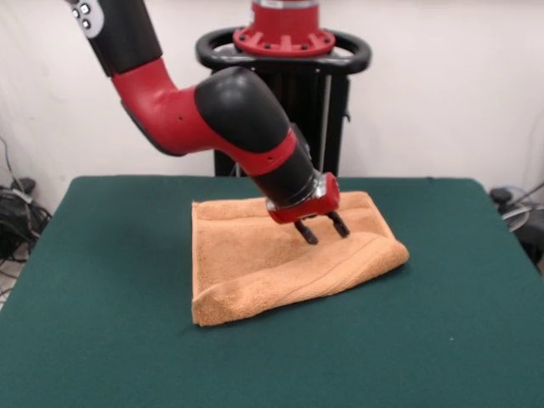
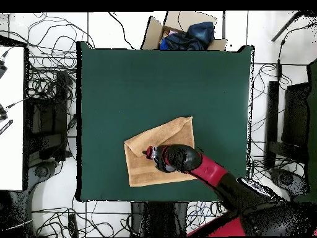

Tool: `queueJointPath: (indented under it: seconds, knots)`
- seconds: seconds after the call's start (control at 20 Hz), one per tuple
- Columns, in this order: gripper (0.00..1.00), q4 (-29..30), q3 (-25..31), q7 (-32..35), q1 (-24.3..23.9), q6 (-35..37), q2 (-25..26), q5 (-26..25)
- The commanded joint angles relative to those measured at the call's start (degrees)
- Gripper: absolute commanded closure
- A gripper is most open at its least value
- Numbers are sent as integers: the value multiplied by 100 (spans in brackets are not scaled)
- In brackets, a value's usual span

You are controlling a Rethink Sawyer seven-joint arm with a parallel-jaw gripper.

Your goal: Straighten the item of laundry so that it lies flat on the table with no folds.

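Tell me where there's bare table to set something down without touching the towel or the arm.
The table is bare green along its whole far side from the robot and in the strip left of the towel in the overhead view. It is crowded at the robot's edge: the towel lies there, with the open hand low over it and the arm crossing in.

Two fixed cameras: one low across the table, one straight above.

The front view looked across the green table (image 1: 102,280) at a shallow downward angle, close enough that the near edge was cropped. The overhead view looked straight down from higher up, taking in the whole table (image 2: 124,80), the cable-strewn floor (image 2: 49,80) and a cardboard box (image 2: 162,31) beyond it. It was turned half round against the front view. Both shared the tabletop, the orange towel (image 1: 255,263) (image 2: 167,133) and the arm (image 1: 238,119) (image 2: 210,173).
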Motion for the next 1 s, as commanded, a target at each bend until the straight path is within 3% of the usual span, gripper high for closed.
queueJointPath:
  seconds: [0.05,0.55,1.0]
  knots:
    - [0,-559,703,192,-689,-168,841,115]
    - [0,-446,1709,34,-1466,-253,1667,23]
    - [0,-423,1918,122,-1650,-224,1853,-139]
